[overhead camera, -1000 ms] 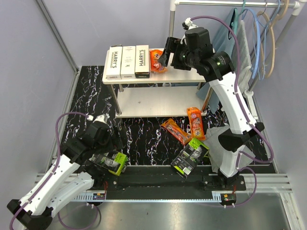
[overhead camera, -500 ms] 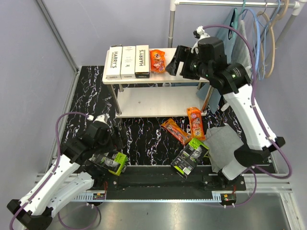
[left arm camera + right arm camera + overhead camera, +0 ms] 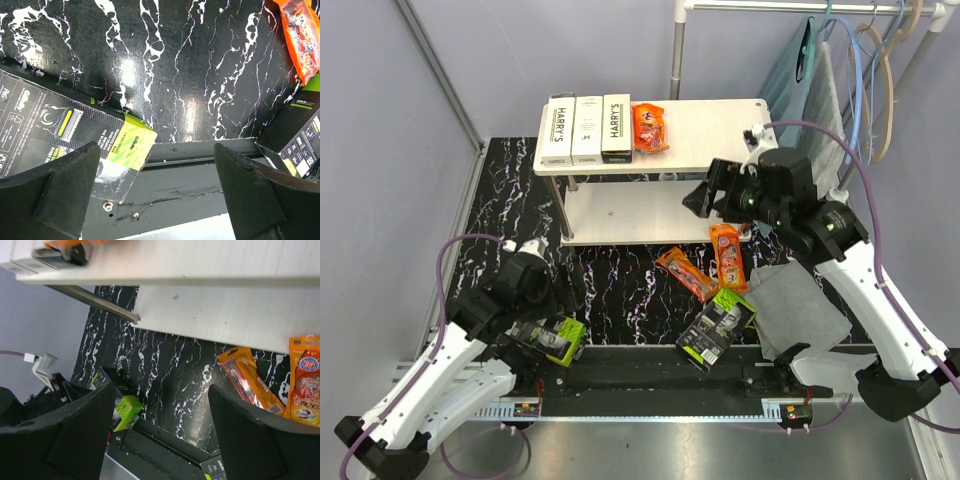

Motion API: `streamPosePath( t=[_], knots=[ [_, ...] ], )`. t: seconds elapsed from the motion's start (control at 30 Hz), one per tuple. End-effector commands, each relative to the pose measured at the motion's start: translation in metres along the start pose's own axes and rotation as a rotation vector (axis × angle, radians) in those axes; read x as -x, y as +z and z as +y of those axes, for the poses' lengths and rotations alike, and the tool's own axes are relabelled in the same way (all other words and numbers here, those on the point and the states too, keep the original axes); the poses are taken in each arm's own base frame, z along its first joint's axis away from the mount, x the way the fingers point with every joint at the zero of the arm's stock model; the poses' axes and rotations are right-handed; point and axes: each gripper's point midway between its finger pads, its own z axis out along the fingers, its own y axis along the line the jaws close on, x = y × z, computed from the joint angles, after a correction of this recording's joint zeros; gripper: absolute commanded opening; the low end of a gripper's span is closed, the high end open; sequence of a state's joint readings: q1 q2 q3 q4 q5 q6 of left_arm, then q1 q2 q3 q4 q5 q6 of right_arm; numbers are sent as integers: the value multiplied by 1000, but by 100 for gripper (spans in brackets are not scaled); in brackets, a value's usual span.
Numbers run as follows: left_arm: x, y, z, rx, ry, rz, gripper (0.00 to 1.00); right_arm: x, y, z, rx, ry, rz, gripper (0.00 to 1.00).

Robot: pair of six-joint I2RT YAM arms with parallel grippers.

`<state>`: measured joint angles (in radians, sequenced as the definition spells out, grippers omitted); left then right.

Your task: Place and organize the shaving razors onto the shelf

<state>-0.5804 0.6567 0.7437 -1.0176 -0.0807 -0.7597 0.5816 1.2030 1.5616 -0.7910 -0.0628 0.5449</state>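
While left gripper (image 3: 157,187) and right gripper (image 3: 705,198) gape empty, we log three long white boxes (image 3: 586,128) and one glossy orange pack (image 3: 650,127) on the cream rectangular top board of the shelf (image 3: 720,120). Two flat orange packs (image 3: 687,273) and two black-and-lime blister packs (image 3: 717,329) lie on veined black floor (image 3: 620,280).

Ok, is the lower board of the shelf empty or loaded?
Empty: what shows of the lower board is bare white. Three Harry's boxes and one orange pack lie on the top board.
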Motion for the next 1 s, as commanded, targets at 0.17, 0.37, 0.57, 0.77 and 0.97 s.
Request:
streamPosePath(
  t=[0.17, 0.37, 0.57, 0.77, 0.97],
  knots=[
    [5, 3, -10, -39, 2, -11, 99, -72, 16, -49, -87, 111, 101, 83],
    [4, 4, -10, -41, 7, -7, 99, -111, 32, -88, -208, 136, 166, 83],
    [4, 4, -10, -43, 4, -9, 99, -131, 42, -123, -339, 130, 172, 84],
    [4, 3, -11, -48, 5, -10, 99, -147, 42, -154, -450, 137, 174, 82],
    [4, 4, -10, -46, 4, -9, 99, -161, 44, -187, -538, 242, 218, 75]
  ],
)
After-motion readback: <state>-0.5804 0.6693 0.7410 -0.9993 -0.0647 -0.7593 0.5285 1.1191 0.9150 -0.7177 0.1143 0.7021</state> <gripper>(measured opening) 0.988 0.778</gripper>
